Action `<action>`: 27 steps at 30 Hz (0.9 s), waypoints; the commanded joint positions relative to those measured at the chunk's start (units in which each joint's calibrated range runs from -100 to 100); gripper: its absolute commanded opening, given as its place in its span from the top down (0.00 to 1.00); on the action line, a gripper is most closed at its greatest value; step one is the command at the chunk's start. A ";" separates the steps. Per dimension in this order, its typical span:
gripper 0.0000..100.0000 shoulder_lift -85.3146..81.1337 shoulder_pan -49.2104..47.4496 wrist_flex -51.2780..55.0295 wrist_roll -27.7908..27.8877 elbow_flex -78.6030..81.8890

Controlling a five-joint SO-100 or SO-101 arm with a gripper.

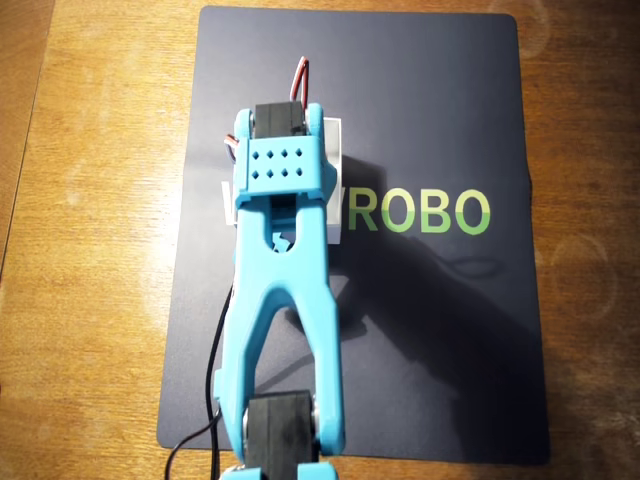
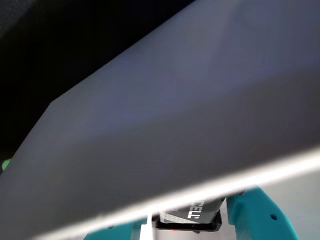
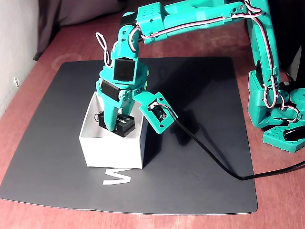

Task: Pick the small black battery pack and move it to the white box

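Note:
In the fixed view my teal gripper reaches down into the open white box on the black mat. It is shut on the small black battery pack, which sits tilted inside the box near its right wall. In the wrist view the battery pack shows at the bottom edge between the teal fingers, behind a blurred pale box wall. In the overhead view the arm covers the gripper and the pack. Only the box's right edge shows there.
The black mat with a green "ROBO" print lies on a wooden table. A black cable runs from the wrist camera across the mat to the right. The arm's base stands off the mat at the right.

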 commanded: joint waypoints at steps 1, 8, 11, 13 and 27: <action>0.95 -0.19 -0.41 -0.44 0.24 -0.42; 0.93 -0.37 -0.30 -0.44 0.13 -0.42; 0.93 -0.37 -0.41 -0.17 0.24 -0.42; 0.92 -0.37 -0.41 -0.17 0.30 -0.42; 0.83 -0.28 -0.30 -0.09 0.35 -0.42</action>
